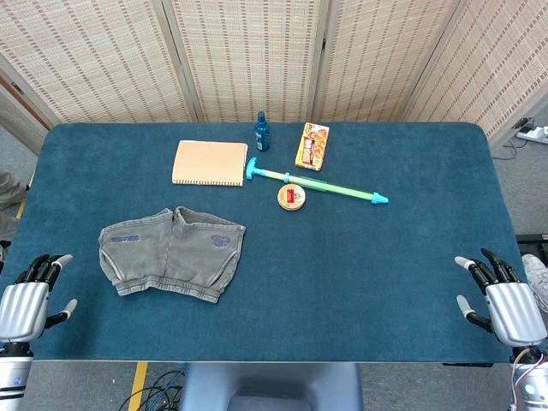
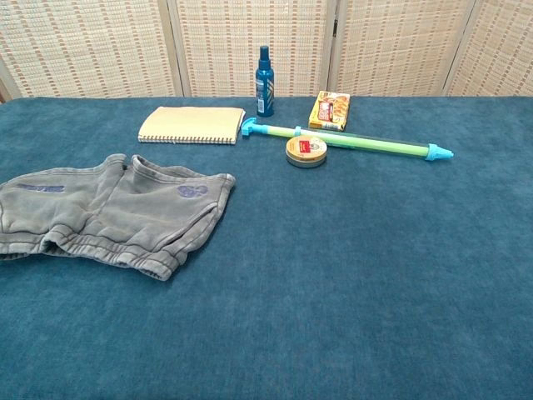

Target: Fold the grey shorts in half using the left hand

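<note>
Grey shorts (image 1: pixel 171 253) flat on the counter (image 1: pixel 360 257) at front left, left hand (image 1: pixel 30 300) empty with fingers apart (right hand (image 1: pixel 505 300) likewise): best pinched at one outer edge, lifted low, laid squarely over the other half.

Bright, even overhead light, soft faint shadows, both views sharp.

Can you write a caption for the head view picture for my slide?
Grey shorts lie flat on the blue table; left hand and right hand wait open.
</note>
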